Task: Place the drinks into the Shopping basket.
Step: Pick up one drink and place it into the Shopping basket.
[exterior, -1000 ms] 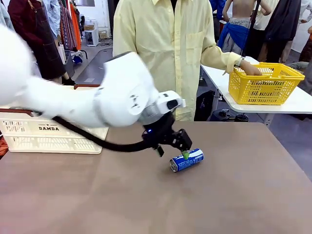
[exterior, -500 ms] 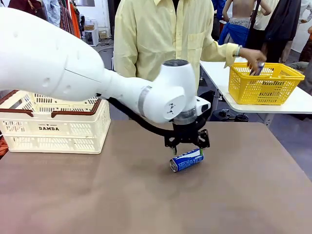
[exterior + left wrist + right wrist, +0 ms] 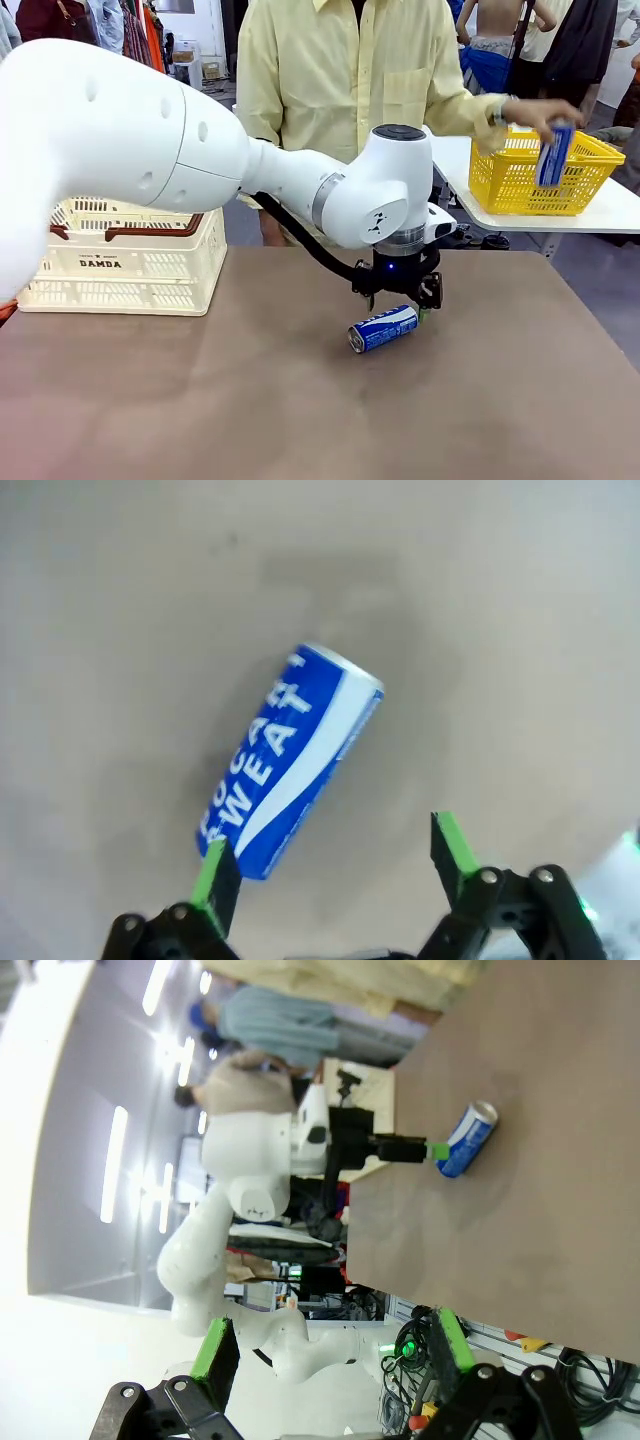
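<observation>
A blue drink can (image 3: 383,328) with white lettering lies on its side on the brown table, right of centre. My left gripper (image 3: 405,305) hangs just over its far end, open. In the left wrist view the can (image 3: 290,755) lies slanted ahead of the open left gripper (image 3: 333,858), its lower end beside one green fingertip (image 3: 213,868). The cream Shopping basket (image 3: 125,255) with the brown rim stands at the table's left. The right gripper (image 3: 333,1340) is open and holds nothing; it looks across at the can (image 3: 466,1140). The person's hand holds a second blue can (image 3: 553,155).
A yellow mesh basket (image 3: 520,185) sits on a white side table at the far right, under the person's raised hand. The person in a pale yellow shirt stands at the far edge. My left arm spans the table between the cream basket and the can.
My left arm swung right and the gripper turned over the can's far end. The can on the table stayed put. The person's hand lifted a blue can out of the yellow basket.
</observation>
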Robot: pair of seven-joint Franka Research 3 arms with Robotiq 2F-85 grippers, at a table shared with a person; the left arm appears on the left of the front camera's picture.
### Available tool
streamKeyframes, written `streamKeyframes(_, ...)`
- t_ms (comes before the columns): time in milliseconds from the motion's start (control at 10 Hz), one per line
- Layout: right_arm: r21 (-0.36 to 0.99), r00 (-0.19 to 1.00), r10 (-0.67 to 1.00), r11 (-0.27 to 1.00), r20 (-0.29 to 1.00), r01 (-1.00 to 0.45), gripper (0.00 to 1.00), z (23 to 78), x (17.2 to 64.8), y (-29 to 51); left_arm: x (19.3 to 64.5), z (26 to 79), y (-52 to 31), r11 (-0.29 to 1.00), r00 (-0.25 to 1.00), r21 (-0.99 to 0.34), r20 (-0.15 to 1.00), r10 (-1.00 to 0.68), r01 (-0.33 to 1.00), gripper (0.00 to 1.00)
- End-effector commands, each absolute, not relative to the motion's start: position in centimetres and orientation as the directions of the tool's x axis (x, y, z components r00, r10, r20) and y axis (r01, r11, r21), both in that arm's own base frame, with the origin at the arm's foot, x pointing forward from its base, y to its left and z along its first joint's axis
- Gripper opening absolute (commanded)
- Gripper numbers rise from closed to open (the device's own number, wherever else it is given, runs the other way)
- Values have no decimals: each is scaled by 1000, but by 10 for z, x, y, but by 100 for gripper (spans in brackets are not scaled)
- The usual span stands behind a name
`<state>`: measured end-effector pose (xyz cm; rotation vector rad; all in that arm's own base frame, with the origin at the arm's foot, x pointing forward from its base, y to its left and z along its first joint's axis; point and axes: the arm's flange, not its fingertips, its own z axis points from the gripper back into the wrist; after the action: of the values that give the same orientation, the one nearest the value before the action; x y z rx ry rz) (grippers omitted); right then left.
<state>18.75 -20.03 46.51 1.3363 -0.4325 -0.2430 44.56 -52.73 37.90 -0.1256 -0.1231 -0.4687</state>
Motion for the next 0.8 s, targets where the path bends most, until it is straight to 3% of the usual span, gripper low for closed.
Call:
streamKeyframes(0, 972, 889, -418, 210, 185, -104, 100, 468, 189, -201, 462, 382, -506, 644, 662, -156, 171, -729, 749, 100)
streamKeyframes(200, 972, 889, -418, 210, 185, -104, 100, 468, 189, -201, 470, 376, -488, 465, 493, -176, 188, -849, 868, 100)
streamKeyframes(700, 972, 889, -418, 210, 185, -104, 100, 468, 189, -201, 483, 337, -487, 365, 374, -85, 193, -907, 927, 100)
